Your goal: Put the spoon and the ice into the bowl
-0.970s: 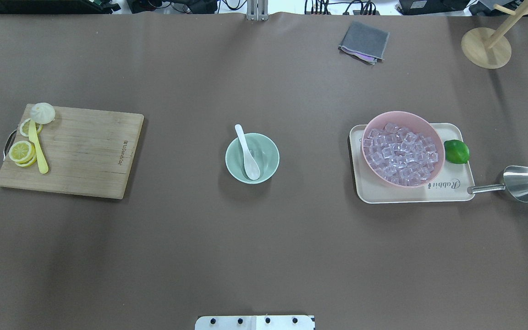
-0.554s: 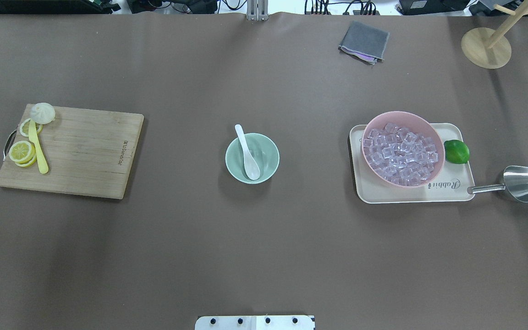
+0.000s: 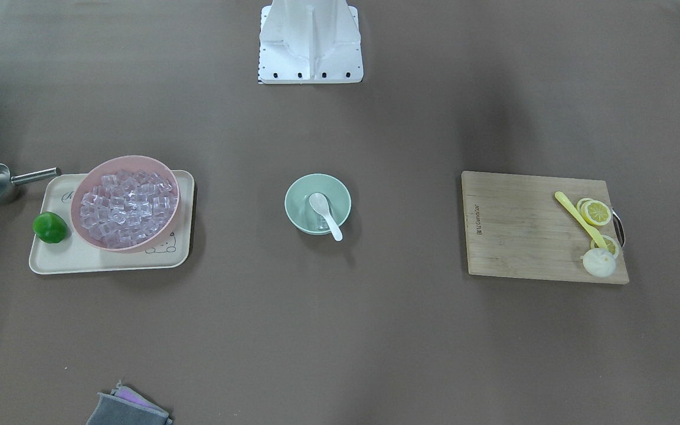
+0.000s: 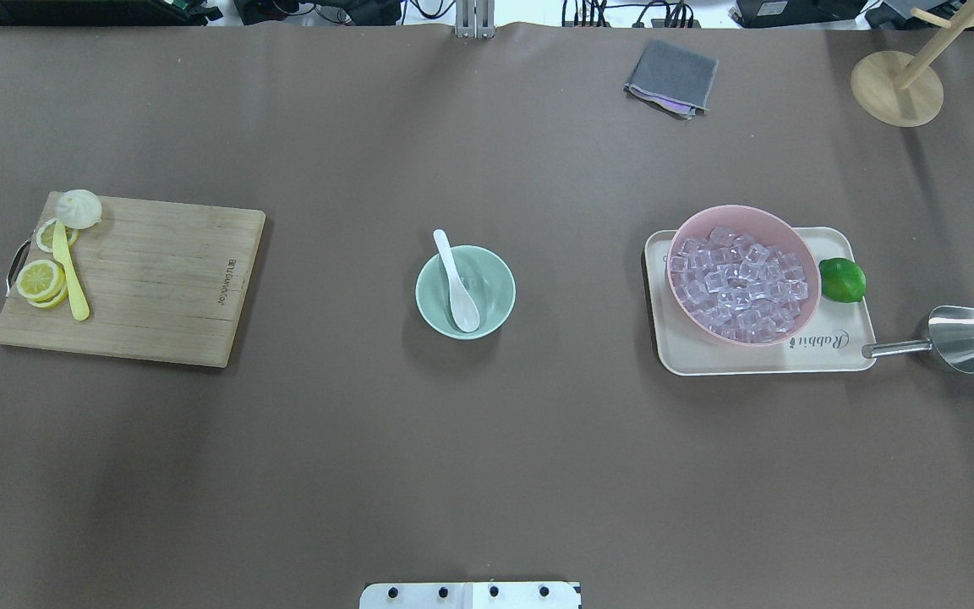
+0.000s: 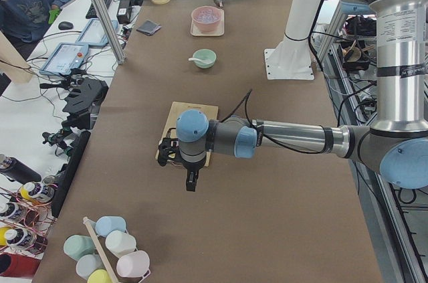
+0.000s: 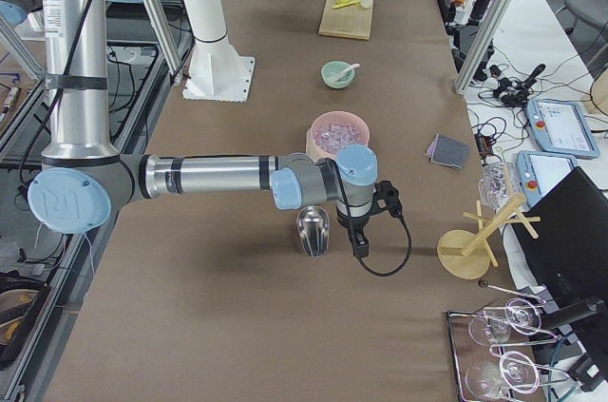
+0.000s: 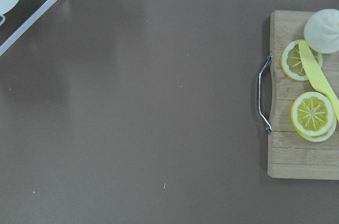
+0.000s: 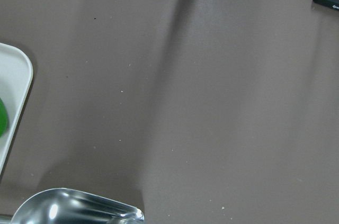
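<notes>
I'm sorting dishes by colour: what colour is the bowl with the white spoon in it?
Pale mint green, with no pattern. The bowl shows best in the overhead view.

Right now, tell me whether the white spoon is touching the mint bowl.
Touching. The overhead view shows the spoon with its scoop inside the bowl and its handle across the rim.

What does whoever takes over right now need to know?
Left claw: over the table by the cutting board; open or shut unclear.
Right claw: by the metal scoop; likewise unclear.
Spoon: scoop in the bowl, handle over the rim. Done.
Ice: a faint clear cube seems to lie in the bowl beside the spoon; the rest is in the pink bowl.
Left: confirm that cube, add one if missing.
</notes>
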